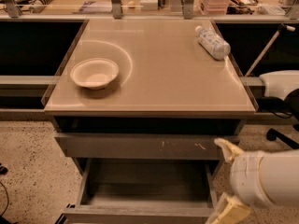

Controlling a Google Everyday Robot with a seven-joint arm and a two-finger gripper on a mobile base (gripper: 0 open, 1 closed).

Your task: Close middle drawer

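Observation:
The middle drawer (145,185) is a wide grey metal drawer, pulled far out toward the camera below the cabinet top. Its deep grey box interior looks empty, and its flat front edge (140,213) runs along the bottom of the view. My gripper (226,180) is at the lower right, beside the drawer's right front corner, on a white arm segment (266,178). One cream fingertip (225,148) is up by the drawer above and the other (230,211) is low by the open drawer's front. The fingers stand wide apart with nothing between them.
Above the open drawer, a grey drawer front with pale scratch marks (149,146) sticks out slightly. On the tan cabinet top (159,92) sit a white bowl (94,73) and a lying water bottle (212,42). A white machine part (280,83) and a chair base (280,136) are at the right.

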